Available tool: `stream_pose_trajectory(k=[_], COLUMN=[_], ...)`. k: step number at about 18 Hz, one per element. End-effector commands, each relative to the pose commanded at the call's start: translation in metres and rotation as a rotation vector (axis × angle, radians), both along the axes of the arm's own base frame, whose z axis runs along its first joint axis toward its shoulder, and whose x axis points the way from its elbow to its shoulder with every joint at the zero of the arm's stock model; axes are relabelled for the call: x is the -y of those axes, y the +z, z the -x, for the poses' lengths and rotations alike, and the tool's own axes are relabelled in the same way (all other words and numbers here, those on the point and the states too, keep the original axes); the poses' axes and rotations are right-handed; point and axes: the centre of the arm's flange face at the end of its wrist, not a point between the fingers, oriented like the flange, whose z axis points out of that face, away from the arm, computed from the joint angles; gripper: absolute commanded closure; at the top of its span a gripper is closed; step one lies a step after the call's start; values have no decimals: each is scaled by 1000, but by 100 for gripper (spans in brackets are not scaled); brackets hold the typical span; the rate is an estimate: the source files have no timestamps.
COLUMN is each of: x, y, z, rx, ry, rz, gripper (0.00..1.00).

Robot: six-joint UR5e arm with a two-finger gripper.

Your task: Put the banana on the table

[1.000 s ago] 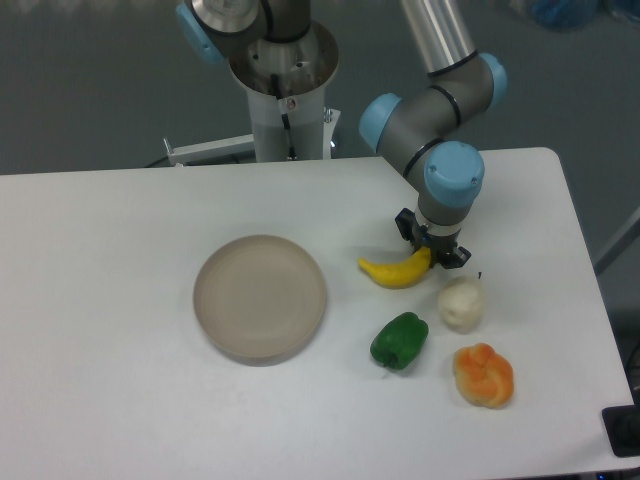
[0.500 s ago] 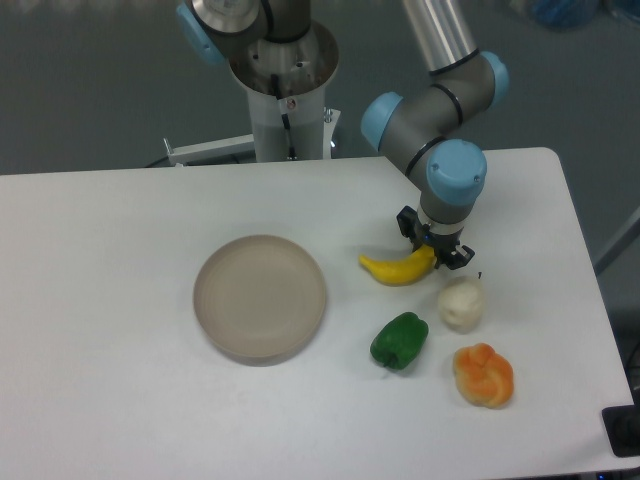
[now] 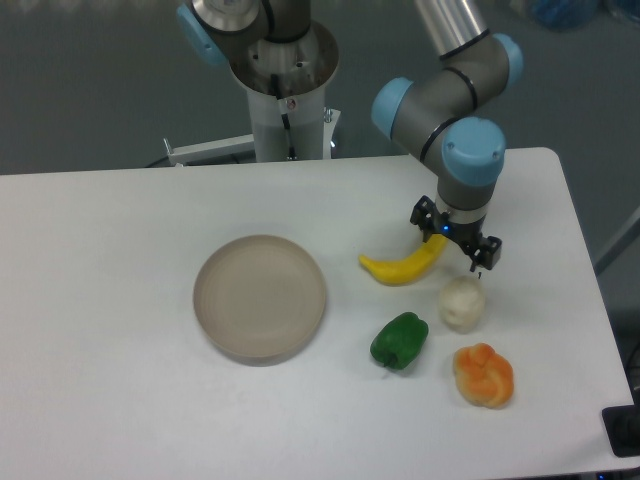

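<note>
The yellow banana (image 3: 402, 268) lies on the white table (image 3: 120, 300), right of the beige plate and above the green pepper. Its right tip points up between the fingers of my gripper (image 3: 452, 238). The jaws stand apart on either side of that tip and look spread wider than the banana, so the gripper is open. The fingers hang just above the tabletop, above the whitish vegetable.
A round beige plate (image 3: 260, 296) sits left of the banana. A green pepper (image 3: 399, 340), a whitish garlic-like vegetable (image 3: 461, 303) and an orange lumpy fruit (image 3: 483, 374) lie close below the gripper. The robot base (image 3: 280, 80) stands at the back edge.
The gripper has shifted a little right and up and its jaws have spread. The banana stays on the table, its right tip now more exposed.
</note>
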Motion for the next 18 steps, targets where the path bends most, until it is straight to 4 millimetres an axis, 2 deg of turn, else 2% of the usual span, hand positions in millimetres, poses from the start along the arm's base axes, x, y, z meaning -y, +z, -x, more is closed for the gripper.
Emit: stream_pose_trajectory(k=[4, 6, 8, 11, 15, 18], x=[-26, -45, -64, -87, -99, -114], y=[39, 53, 63, 70, 84, 86], z=[6, 3, 8, 8, 7, 8], rx=[-61, -84, -102, -125, -146, -155], ry=[25, 16, 43, 32, 17, 3], rz=[-70, -95, -125, -139, -161, -171], gripper=[0, 0, 0, 0, 0, 0])
